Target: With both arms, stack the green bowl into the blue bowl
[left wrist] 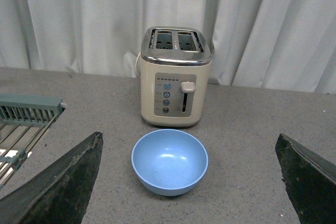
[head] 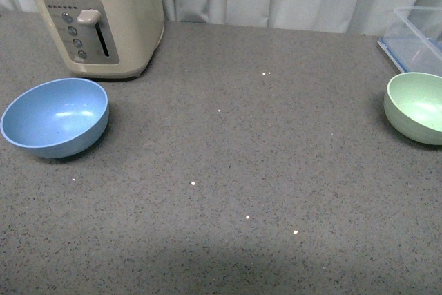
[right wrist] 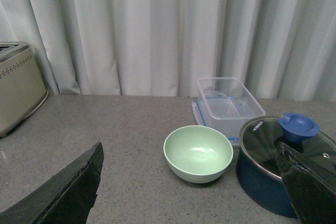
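The blue bowl [head: 55,117] sits empty on the grey table at the left, in front of the toaster. At the far right edge of the front view sits the green bowl [head: 416,107], also empty. Neither arm shows in the front view. In the left wrist view the blue bowl [left wrist: 169,161] lies ahead of my left gripper [left wrist: 191,184], which is open with nothing between its fingers [left wrist: 63,184]. The right wrist view shows the green bowl [right wrist: 198,153] ahead of my open right gripper [right wrist: 194,187], apart from its fingers [right wrist: 68,190].
A cream toaster [head: 97,15] stands behind the blue bowl. A clear plastic box [head: 418,36] sits behind the green bowl, and a dark blue pot with a glass lid [right wrist: 278,166] stands close beside it. A dish rack [left wrist: 23,124] is near the left arm.
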